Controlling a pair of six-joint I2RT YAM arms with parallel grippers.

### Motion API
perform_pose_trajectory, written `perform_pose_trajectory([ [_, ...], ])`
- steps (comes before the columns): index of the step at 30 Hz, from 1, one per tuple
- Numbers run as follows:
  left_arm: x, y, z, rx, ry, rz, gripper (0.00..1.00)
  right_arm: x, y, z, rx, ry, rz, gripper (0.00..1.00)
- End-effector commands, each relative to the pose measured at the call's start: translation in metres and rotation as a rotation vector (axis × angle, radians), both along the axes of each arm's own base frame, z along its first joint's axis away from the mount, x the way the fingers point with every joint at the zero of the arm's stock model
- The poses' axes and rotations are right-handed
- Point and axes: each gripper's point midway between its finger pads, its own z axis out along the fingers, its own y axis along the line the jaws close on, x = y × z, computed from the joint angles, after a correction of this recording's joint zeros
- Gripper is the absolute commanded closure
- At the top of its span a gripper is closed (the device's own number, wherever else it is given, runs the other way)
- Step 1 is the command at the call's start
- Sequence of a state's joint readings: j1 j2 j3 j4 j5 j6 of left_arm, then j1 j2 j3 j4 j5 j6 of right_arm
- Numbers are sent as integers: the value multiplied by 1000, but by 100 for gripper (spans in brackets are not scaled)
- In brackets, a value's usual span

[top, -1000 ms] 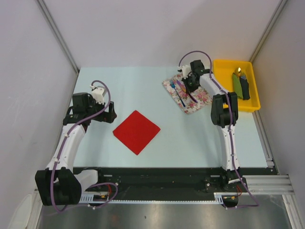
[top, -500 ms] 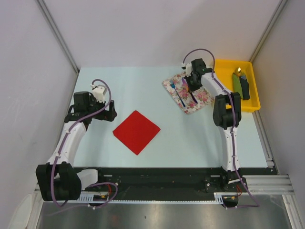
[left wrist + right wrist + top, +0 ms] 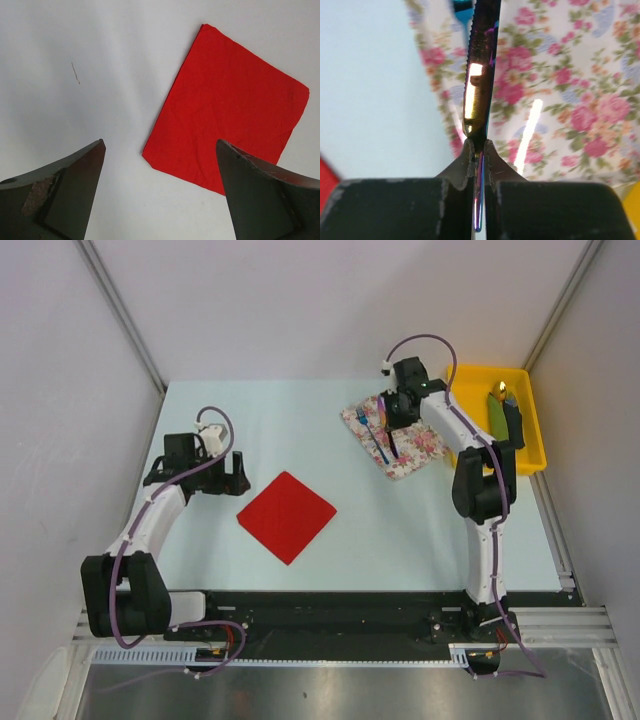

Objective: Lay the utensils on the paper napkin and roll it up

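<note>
Lifting the knife (image 3: 481,65) clear of the floral cloth (image 3: 570,100), carry it level to the paper napkin (image 3: 286,516), which lies flat mid-table, well apart from it. Your right gripper (image 3: 479,150) is clamped around the knife's middle; the left gripper (image 3: 160,145) hangs spread wide beside the napkin. The right wrist view shows that pinch; the top view shows your route.

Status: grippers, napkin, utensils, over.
Left gripper open near flat red paper napkin, nothing on it. Right gripper shut on purple metal knife over floral cloth. Blue utensil lies on cloth. Table between bare.
</note>
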State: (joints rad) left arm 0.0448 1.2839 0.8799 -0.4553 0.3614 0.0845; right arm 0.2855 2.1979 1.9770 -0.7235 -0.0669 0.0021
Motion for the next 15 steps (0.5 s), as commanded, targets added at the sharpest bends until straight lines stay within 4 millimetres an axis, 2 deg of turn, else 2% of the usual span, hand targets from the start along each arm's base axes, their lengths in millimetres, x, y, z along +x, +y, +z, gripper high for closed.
perform_pose_trajectory([
  [1, 9, -6, 12, -70, -21, 40, 2, -25, 46, 57, 152, -45, -60, 100],
  [2, 10, -1, 11, -70, -20, 55, 2, -34, 62, 60, 177, -33, -60, 100],
  [4, 11, 2, 13, -115, -6, 107, 1, -44, 79, 63, 200, -19, -59, 100],
  [5, 12, 9, 13, -125, -6, 134, 1, -52, 96, 67, 213, -17, -39, 100],
  [8, 14, 21, 19, -147, -26, 189, 1, -66, 121, 72, 243, -6, -70, 100],
  [9, 14, 24, 20, -148, -32, 200, 0, -78, 140, 72, 262, 9, -81, 100],
  [13, 13, 31, 29, -149, -71, 237, 0, -98, 178, 73, 275, 7, -106, 100],
  [15, 14, 35, 32, -146, -87, 258, 0, -102, 188, 69, 263, -13, -115, 100],
])
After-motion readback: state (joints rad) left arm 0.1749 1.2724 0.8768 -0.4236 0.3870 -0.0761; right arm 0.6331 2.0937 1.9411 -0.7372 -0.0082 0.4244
